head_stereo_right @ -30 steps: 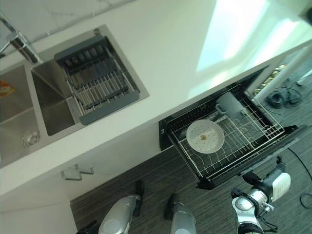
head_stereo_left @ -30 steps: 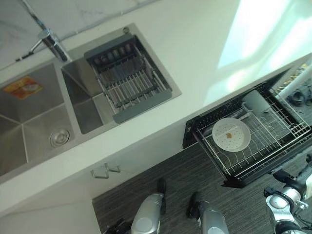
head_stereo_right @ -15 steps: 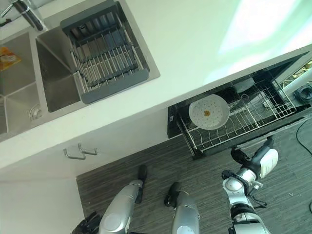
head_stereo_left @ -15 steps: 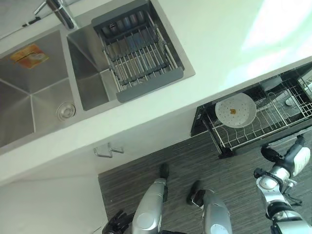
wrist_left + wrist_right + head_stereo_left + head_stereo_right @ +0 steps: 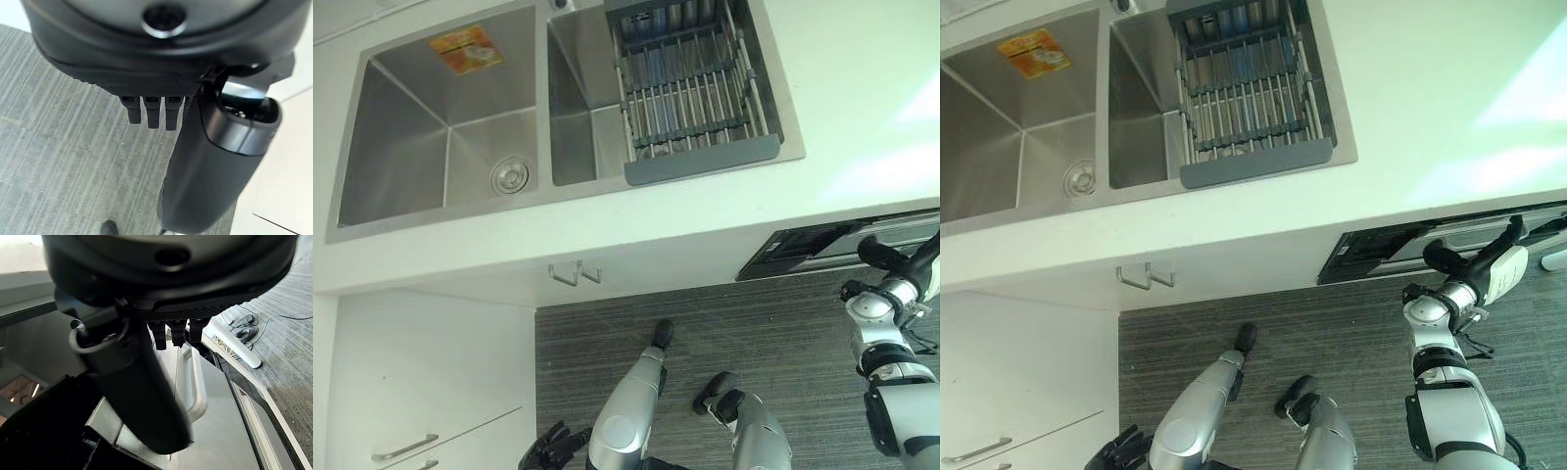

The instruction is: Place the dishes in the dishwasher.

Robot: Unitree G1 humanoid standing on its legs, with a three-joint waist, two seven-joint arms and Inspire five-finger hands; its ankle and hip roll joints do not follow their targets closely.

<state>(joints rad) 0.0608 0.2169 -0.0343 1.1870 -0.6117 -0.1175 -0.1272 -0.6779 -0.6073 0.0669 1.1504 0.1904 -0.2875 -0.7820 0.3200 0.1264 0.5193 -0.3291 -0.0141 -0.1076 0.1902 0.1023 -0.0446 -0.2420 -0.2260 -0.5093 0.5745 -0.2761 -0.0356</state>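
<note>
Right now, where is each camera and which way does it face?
Left eye view: on the head, looking down at sink, drying rack, dishwasher; left hand low, right hand at the dishwasher.
Right eye view: beside it, same aim.
Left wrist view: along the left hand, facing carpet.
Right wrist view: along the right hand, facing a white handle.
Both eye views share the whole scene.

Silver-grey arms, dark hands

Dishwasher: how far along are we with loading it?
Looks nearly done: the sink rack holds no dishes and the dishwasher drawer sits almost fully under the counter. In hand: the right robot hand is at its front. Left: closing the last gap. The left robot hand hangs idle.
</note>
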